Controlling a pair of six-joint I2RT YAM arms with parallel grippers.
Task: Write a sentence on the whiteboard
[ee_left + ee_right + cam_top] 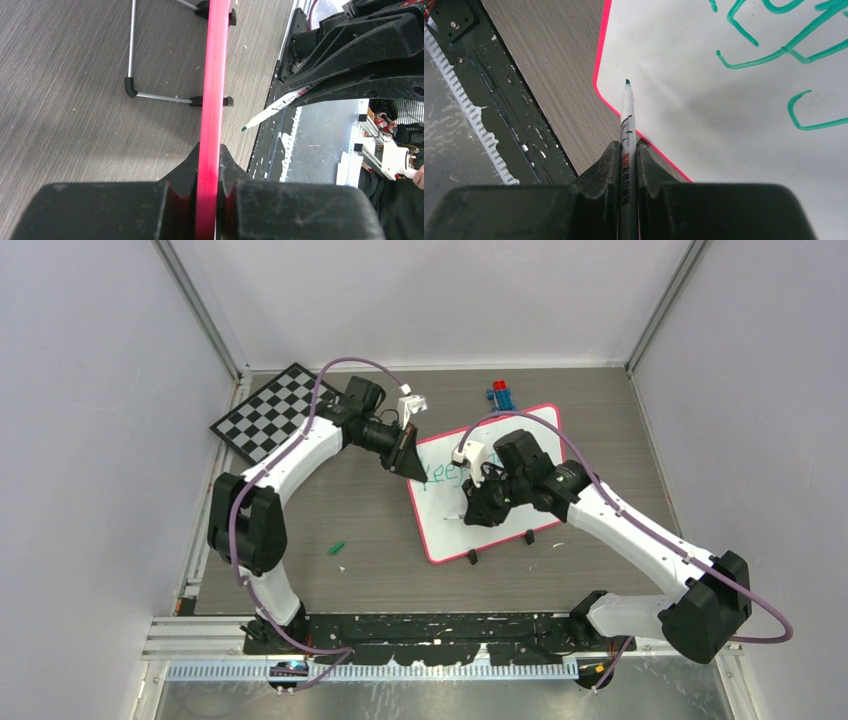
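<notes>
i've got left gripper [405,458] clamped on whiteboard [500,530] rim to steady it mid-table; right gripper [626,147] pinches marker [627,115], tip just off the board nr the sentence [440,477], prob btwn strokes.

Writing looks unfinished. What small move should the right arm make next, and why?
Probably lower the marker tip onto the whiteboard beside the green lettering: the left wrist view shows the tip clear of the surface, few letters are written, and the left gripper clamps the rim.

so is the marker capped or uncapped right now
Uncapped. The marker pinched in the right gripper shows a bare green tip, aimed at the whiteboard.
</notes>
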